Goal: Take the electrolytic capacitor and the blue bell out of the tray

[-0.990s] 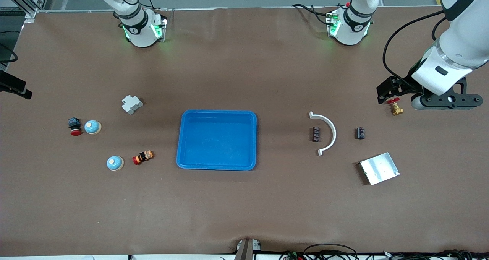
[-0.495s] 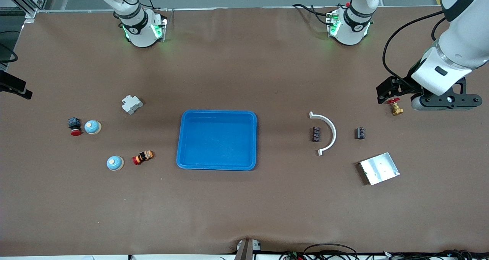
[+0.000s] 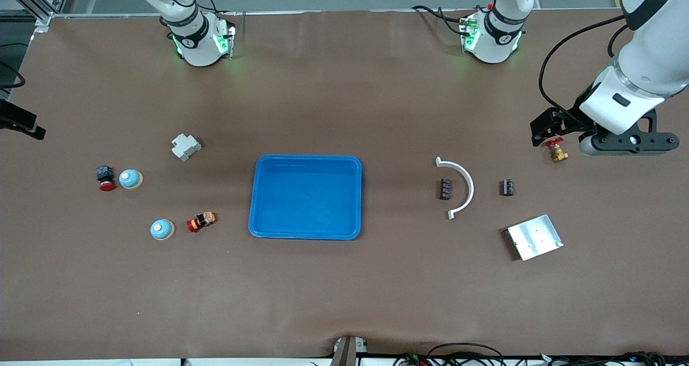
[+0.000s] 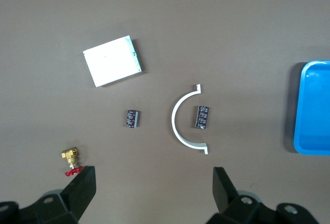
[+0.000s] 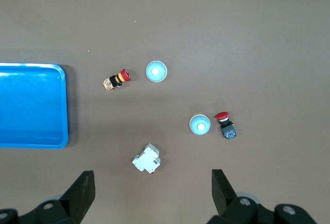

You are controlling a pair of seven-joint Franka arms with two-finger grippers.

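Two black capacitors [image 3: 445,189] [image 3: 507,187] lie toward the left arm's end, one inside a white arc [image 3: 462,187]; the left wrist view shows both capacitors [image 4: 202,117] [image 4: 133,119]. Two light-blue bells [image 3: 130,179] [image 3: 162,230] sit toward the right arm's end, and both bells [image 5: 199,125] [image 5: 155,72] appear in the right wrist view. The blue tray [image 3: 306,197] is empty. My left gripper [image 3: 546,129] [image 4: 154,193] hangs open and empty high over the table by a brass valve [image 3: 557,152]. My right gripper [image 5: 152,193] is open and empty, high above a white breaker [image 5: 146,159].
A metal plate [image 3: 534,237] lies nearer the front camera than the capacitors. Two red push buttons [image 3: 105,178] [image 3: 201,221] sit beside the bells. The white breaker [image 3: 185,146] lies farther back, between the bells and the right arm's base.
The left gripper has not moved. Nothing on the table has moved.
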